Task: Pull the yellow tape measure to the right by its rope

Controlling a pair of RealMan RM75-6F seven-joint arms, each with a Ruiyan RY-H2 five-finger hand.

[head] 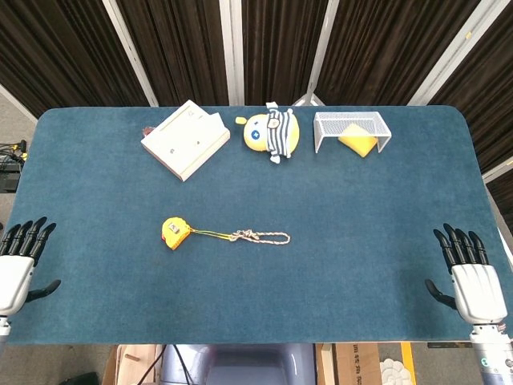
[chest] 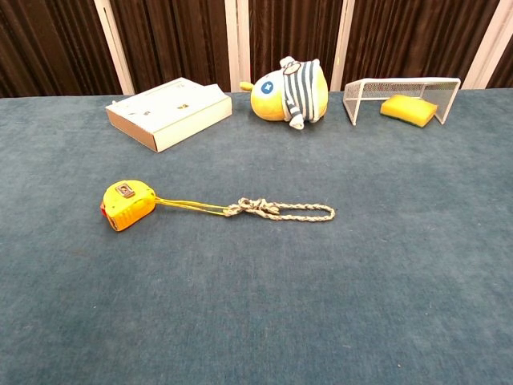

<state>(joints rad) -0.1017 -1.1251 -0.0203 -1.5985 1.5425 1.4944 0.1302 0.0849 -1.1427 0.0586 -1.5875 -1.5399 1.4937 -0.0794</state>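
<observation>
both hands, left hand (head: 16, 269) and right hand (head: 473, 277), lie open and empty at the counter (head: 361, 200) edges, well apart from the tape (head: 175, 233) and rope (head: 260, 237) mid-counter; a grab missing the thin rope could nudge the tape askew.

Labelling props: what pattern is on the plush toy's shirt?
Dark and white stripes on the plush toy; clearest in the chest view.

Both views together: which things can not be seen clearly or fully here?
- Left hand: head view, cut off by the left edge; absent in the chest view.
- Right hand: head view only.
- Rope knot: too small to read.
- Sponge: partly behind the wire basket mesh.
</observation>
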